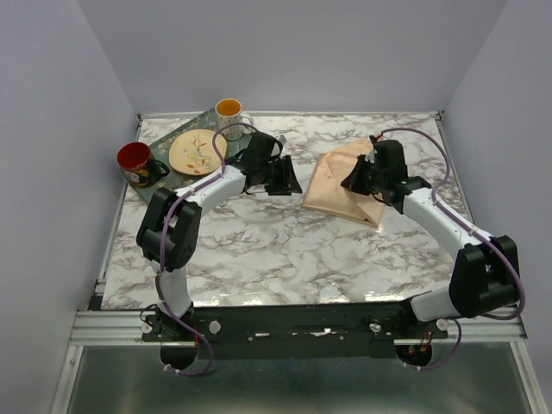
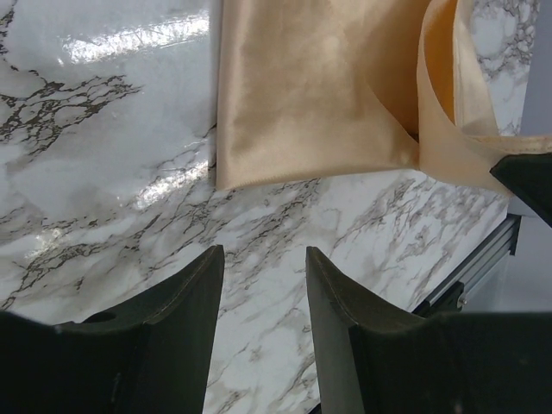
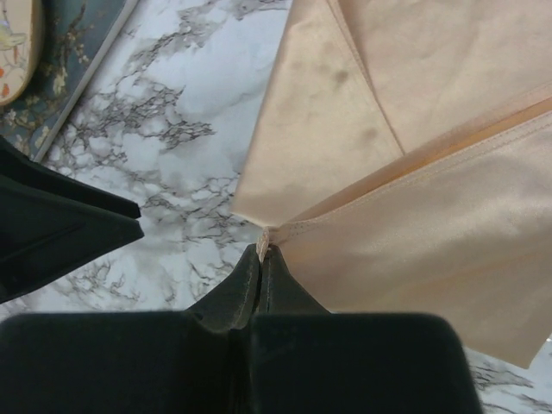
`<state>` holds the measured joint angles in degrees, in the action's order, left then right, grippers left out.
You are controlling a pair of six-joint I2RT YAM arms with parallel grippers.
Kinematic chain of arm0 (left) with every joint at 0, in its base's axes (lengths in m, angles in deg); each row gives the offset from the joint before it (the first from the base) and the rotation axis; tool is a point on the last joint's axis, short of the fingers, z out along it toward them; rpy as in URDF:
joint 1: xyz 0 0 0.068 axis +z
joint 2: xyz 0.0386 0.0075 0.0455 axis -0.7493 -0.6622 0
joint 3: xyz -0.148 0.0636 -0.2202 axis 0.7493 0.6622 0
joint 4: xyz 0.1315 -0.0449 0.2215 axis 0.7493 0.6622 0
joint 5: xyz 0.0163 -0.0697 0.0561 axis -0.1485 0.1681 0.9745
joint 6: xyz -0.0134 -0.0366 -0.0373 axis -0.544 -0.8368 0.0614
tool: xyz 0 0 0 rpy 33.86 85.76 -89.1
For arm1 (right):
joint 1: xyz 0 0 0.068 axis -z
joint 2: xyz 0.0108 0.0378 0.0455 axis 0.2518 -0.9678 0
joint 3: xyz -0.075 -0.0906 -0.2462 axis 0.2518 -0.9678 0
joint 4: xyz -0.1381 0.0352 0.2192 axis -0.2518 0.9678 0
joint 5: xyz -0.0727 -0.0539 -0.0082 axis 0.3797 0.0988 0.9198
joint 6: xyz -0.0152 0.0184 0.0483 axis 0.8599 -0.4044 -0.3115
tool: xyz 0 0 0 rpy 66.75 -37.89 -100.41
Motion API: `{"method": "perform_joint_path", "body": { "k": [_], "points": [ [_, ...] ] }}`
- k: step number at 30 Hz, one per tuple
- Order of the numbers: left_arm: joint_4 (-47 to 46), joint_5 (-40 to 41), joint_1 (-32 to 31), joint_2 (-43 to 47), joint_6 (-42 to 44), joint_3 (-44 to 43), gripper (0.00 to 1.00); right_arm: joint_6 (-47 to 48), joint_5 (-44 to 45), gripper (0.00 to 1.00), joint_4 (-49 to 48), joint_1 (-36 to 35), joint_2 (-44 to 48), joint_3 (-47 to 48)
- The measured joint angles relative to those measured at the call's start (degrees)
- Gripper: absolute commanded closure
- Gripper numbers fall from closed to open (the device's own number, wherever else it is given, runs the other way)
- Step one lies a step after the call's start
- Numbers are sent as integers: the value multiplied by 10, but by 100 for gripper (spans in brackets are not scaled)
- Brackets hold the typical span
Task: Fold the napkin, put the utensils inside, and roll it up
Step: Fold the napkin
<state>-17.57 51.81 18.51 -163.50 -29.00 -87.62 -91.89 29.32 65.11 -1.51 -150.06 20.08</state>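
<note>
The peach-tan napkin point(image 1: 339, 187) lies partly folded on the marble table, right of centre. My right gripper point(image 1: 353, 182) is shut on one hemmed corner point(image 3: 264, 239) of it and holds that flap up over the layer below point(image 3: 319, 121). My left gripper point(image 1: 290, 179) hovers just left of the napkin, open and empty. In the left wrist view its tips point(image 2: 264, 259) stand over bare marble, short of the napkin's near edge point(image 2: 302, 95), where the lifted flap point(image 2: 448, 129) curls up at the right. The utensils are out of view.
At the back left, a dark patterned tray point(image 1: 172, 177) holds a cream floral plate point(image 1: 197, 151) and a red mug point(image 1: 136, 159). An orange-lined mug point(image 1: 229, 109) stands behind them. The table's metal rim point(image 1: 448, 155) runs along the right.
</note>
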Motion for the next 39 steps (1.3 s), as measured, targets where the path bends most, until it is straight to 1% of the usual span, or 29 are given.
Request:
{"method": "perform_joint_path", "body": {
  "k": [7,14,22,30,35,39],
  "points": [
    [-3,3,8,-11,-4,5,48,-14,-6,99,-5,-33,-42,41],
    [-4,5,8,-18,-6,5,48,-24,-19,99,-8,-52,-65,47],
    [-11,12,8,-55,-9,5,49,-22,-45,98,-16,-56,-87,49],
    [-11,22,15,-64,-9,3,49,-17,-68,97,-21,-57,-175,93],
    [-11,24,16,-64,-9,3,49,-19,-68,97,-24,-57,-203,113],
    [-11,24,18,-64,-8,3,49,-24,-68,93,-30,-61,-217,120]
  ]
}}
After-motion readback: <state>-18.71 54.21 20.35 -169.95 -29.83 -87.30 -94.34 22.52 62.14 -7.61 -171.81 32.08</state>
